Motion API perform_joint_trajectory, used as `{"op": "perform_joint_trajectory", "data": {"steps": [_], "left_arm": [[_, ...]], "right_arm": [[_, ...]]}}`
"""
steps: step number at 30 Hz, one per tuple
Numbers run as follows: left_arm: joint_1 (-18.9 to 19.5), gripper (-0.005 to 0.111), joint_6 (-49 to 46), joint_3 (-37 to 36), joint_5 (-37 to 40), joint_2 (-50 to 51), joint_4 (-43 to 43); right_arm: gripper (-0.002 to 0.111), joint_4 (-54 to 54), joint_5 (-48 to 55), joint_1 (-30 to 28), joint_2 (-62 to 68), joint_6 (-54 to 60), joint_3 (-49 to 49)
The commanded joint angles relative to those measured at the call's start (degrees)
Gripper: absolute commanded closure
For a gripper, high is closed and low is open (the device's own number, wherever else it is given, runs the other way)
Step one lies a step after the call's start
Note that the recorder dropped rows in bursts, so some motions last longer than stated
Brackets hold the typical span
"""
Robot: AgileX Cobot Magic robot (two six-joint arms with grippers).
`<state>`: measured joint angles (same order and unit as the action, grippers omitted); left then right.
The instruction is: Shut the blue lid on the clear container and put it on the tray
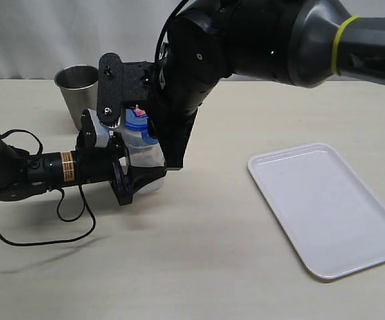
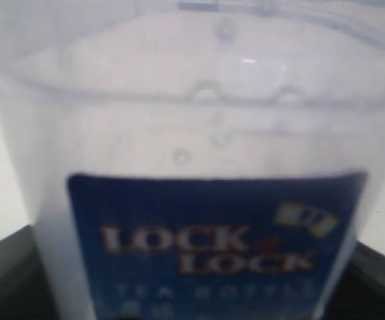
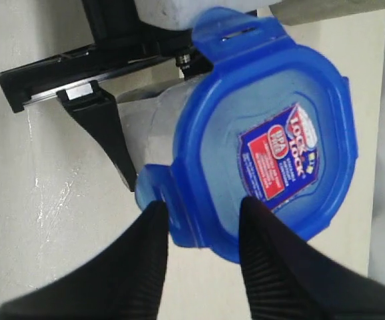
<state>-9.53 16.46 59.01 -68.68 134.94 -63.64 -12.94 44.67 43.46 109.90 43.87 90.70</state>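
Clear container label — "LOCK LOCK"

Setting: robot test bench, laboratory type.
Surface: plain beige table carrying the white tray.
Backdrop: white curtain behind the table, far left of the tray.
Cabling: loose black cable left of the tray.

Pale beige counter with a matt, lightly speckled top, filling the view from near edge to far edge. Behind the far edge hangs a white backdrop with faint vertical folds. Lighting is even and diffuse; shadows fall soft toward the near edge.
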Motion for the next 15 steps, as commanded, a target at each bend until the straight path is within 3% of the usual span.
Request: {"op": "perform_joint_trajectory", "data": {"steps": [1,15], "left_arm": [[-0.3,0.107,0.1,0.2,-1.3,-0.8,0.2],[-0.3,0.107,0.3,0.2,-1.3,-0.8,-0.5]], "right_arm": [[0.075,0.1,-1.5,0.0,0.7,0.9,-2.9],[0.073,0.0,-7.4,0.0,3.3,3.2,-6.4]]}}
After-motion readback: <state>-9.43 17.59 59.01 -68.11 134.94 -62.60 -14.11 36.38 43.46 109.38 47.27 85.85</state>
